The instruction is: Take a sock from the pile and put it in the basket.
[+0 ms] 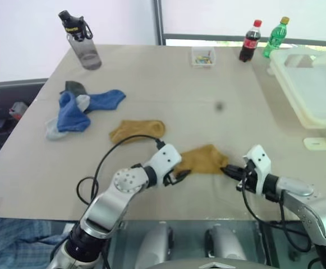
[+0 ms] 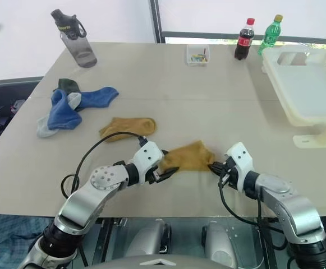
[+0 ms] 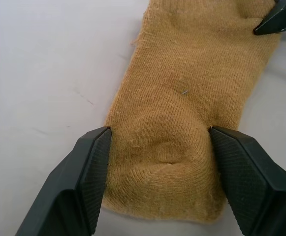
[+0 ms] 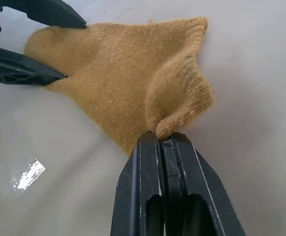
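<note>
Two grippers meet at one mustard sock (image 1: 203,159) lying on the table (image 1: 168,95) nearer the robot than the pile (image 1: 78,109). Right gripper (image 4: 166,138) is clamped on a pinched fold at one end. Left gripper (image 3: 157,162) stands wide, fingers flanking the other end. Basket (image 1: 311,84) sits well away from the pile, at the table's right edge.

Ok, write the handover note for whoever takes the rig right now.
Right gripper: shut on the near mustard sock, pinching a fold at one end.
Left gripper: open, fingers straddling the sock's other end.
Second mustard sock lies apart on the table; the blue and grey pile sits far left.
Basket: far right.
Done: sock gripped, not yet lifted.
Left: lift it, carry it right, drop it in the basket.
</note>
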`<state>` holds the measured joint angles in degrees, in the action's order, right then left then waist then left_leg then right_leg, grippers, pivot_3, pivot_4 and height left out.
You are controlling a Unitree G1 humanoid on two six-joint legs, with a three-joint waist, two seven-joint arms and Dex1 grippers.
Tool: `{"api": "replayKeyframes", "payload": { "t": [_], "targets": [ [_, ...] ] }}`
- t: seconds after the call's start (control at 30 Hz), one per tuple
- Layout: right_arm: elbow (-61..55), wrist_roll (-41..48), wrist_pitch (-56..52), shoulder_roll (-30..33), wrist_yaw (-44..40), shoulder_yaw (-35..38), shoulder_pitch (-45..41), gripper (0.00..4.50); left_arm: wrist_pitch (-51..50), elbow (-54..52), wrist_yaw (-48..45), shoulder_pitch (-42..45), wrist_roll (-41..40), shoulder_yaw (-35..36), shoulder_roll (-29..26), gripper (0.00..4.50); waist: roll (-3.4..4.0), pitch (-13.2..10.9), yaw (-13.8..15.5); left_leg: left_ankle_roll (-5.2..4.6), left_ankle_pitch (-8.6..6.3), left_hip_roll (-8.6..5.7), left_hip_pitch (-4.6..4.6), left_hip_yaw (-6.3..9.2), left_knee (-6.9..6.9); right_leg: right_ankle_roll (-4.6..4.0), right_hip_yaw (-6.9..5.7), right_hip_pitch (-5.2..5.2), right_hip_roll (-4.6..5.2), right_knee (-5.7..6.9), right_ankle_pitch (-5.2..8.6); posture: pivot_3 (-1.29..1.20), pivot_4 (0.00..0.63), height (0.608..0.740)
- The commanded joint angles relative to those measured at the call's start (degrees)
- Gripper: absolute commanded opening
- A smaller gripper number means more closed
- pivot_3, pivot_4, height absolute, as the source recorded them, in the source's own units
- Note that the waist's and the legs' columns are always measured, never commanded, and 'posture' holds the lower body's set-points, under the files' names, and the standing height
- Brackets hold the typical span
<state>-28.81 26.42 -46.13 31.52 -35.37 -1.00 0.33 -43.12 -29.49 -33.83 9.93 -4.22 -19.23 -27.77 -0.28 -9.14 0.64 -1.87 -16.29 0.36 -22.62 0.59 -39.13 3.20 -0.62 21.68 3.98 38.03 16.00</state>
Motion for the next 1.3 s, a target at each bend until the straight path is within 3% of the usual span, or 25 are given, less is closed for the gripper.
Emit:
{"api": "replayKeyframes", "payload": {
  "t": [0.03, 0.17, 0.2, 0.3, 0.47, 0.57, 0.7, 1.03, 1.3],
  "targets": [
    [-3.2, 3.4, -3.4, 1.6, -0.4, 2.3, -0.3, 0.03, -0.6, -1.1, -0.6, -0.6, -0.6, -0.2, -0.8, 3.42, 0.0, 0.0, 0.0, 0.0, 0.0, 0.0, 0.0, 0.01, 0.0, 0.0, 0.0, 0.0, 0.0, 0.0, 0.0, 0.0, 0.15, 0.74],
    [-3.4, 3.9, -3.0, 3.1, -1.0, 2.8, -0.2, 1.22, -0.3, -1.0, -0.5, -0.5, -1.0, 0.0, -0.7, 3.42, 0.0, 0.0, 0.1, -0.01, -0.01, -0.01, -0.01, 0.0, 0.0, 0.0, 0.0, 0.0, 0.0, -0.03, 0.0, 0.0, 0.15, 0.74],
    [-3.3, 3.4, -2.6, 3.6, -0.7, 3.1, -0.3, 1.9, -0.2, -1.0, -0.4, -0.5, -1.0, 0.1, -0.7, 3.42, 0.0, 0.0, 0.0, -0.01, -0.01, -0.01, -0.02, -0.01, 0.0, 0.0, 0.0, 0.0, 0.0, -0.03, 0.0, 0.0, 0.15, 0.74],
    [-3.5, 4.6, -1.9, 5.9, -3.0, 4.7, 0.5, 3.15, 0.9, -0.9, 0.1, -0.5, -0.6, 0.4, -0.6, 3.42, -0.01, 0.0, 0.0, -0.01, -0.01, -0.01, -0.01, -0.01, 0.0, 0.0, 0.0, 0.0, 0.0, -0.02, 0.0, 0.0, 0.15, 0.74],
    [-4.0, 8.5, 1.4, 7.9, -7.8, 9.7, 1.3, 3.15, 7.4, 0.8, 3.1, 0.7, 0.6, 3.2, 1.3, 3.42, -0.02, 0.0, 0.1, -0.02, -0.01, -0.01, -0.05, 0.0, 0.0, 0.0, -0.01, 0.01, 0.0, -0.04, 0.0, 0.0, 0.15, 0.74],
    [-3.1, 10.5, 8.4, 8.6, -14.1, 14.0, 1.6, 3.15, 11.7, 3.2, 6.2, 3.1, -0.1, 8.4, 3.5, 3.42, -0.08, -0.1, 0.2, -0.02, -0.01, -0.01, -0.05, 0.0, -0.01, 0.01, -0.01, 0.0, 0.0, -0.04, 0.0, 0.0, 0.15, 0.74],
    [-2.3, 13.2, 13.4, 9.5, -19.3, 18.2, 1.3, 3.15, 13.4, 7.8, 8.5, 5.9, 1.6, 13.1, 2.2, 3.42, -0.08, -0.1, 0.1, -0.02, -0.01, -0.01, -0.04, 0.02, -0.01, 0.01, -0.03, 0.0, -0.02, -0.03, 0.0, 0.0, 0.15, 0.74],
    [-2.2, 16.4, 15.3, 10.0, -19.7, 19.8, -0.7, 3.15, 20.7, 20.8, 10.6, 7.2, 7.7, 12.8, -0.7, 3.42, -0.11, -0.1, 0.2, -0.04, -0.02, -0.01, -0.05, -0.01, -0.01, 0.01, -0.02, 0.0, -0.02, -0.04, -0.01, 0.0, 0.15, 0.74],
    [-2.0, 15.8, 16.4, 9.8, -18.9, 18.7, -0.8, 3.15, 24.0, 24.8, 9.0, 7.0, 7.8, 11.6, 0.7, 3.42, -0.1, -0.1, 0.2, -0.04, -0.02, -0.03, -0.06, 0.01, -0.02, 0.01, -0.03, 0.0, 0.04, -0.03, -0.01, 0.0, 0.15, 0.74]
  ]
}}
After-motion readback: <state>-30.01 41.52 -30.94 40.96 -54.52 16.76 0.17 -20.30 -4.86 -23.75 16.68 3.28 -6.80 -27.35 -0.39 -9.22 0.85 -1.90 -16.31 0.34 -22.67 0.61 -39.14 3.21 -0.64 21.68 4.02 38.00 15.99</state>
